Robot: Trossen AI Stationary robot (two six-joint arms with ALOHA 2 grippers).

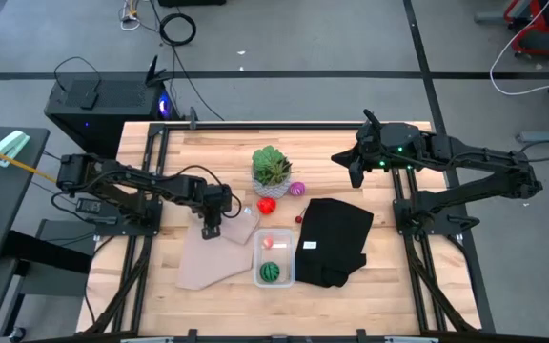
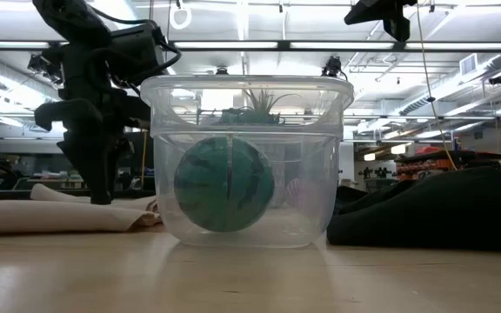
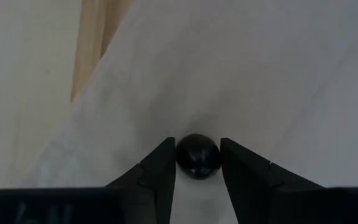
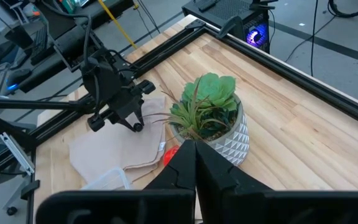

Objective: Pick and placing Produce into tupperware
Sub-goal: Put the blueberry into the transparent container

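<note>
Two pieces of produce already lie in the tupperware (image 1: pixel 274 258) near the table's (image 1: pixel 398 305) front edge: a dark green striped ball (image 1: pixel 271 272) and a pale red piece (image 1: pixel 269 243). The step in hand is a pick. The left pincer (image 3: pixel 197 163) stands down on the tan cloth (image 1: pixel 213 259), left of the container, with a tiny dark piece (image 3: pixel 197 155) between its two fingers. The fingers are narrowly apart and sit right beside the piece on both sides; whether they grip it yet I cannot tell. The right pincer (image 4: pixel 196 158) is closed, holds nothing, and waits above the far right of the table.

A red piece (image 1: pixel 267 204) and a magenta striped ball (image 1: pixel 297 189) lie by the potted plant (image 1: pixel 271 170), and a tiny red piece (image 1: pixel 298 219) lies at the black cloth's (image 1: pixel 336 238) edge.

Next, likely: pinch firmly on the small round piece, which could squirt out, lift without snagging cloth, then carry it right to the container.
</note>
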